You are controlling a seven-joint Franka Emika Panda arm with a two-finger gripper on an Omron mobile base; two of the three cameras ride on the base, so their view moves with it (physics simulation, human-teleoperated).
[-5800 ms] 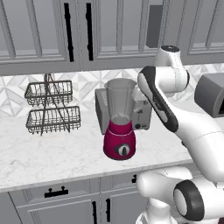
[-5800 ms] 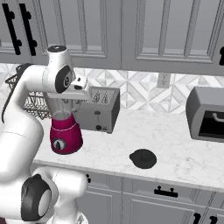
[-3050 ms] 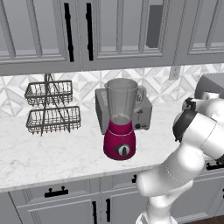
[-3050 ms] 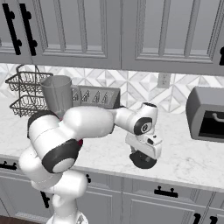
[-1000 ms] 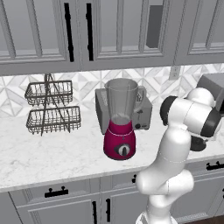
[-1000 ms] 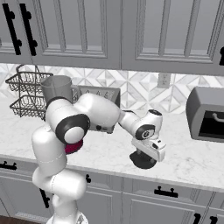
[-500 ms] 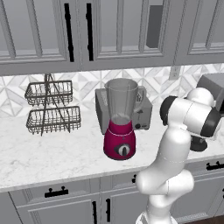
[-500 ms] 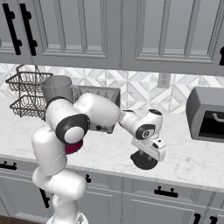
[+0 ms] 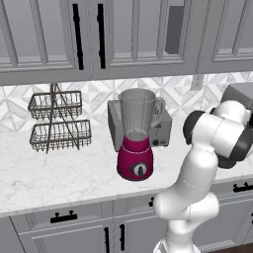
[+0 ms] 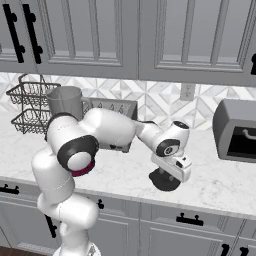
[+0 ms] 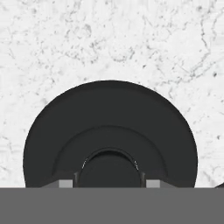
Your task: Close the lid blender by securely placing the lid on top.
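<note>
1. The white arm reaches out to the right and bends down, with the gripper (image 10: 166,181) set right over the lid (image 10: 164,181) and closed on its centre knob.
2. The lid (image 11: 109,135) is held just above the marble counter (image 10: 210,182), well apart from the blender (image 9: 136,134).
3. The blender's clear jar stands open-topped and looks empty, in front of the grey toaster (image 9: 160,126).
4. A two-tier wire basket (image 9: 58,122) stands to the left, under grey cabinets (image 9: 133,34).
</note>
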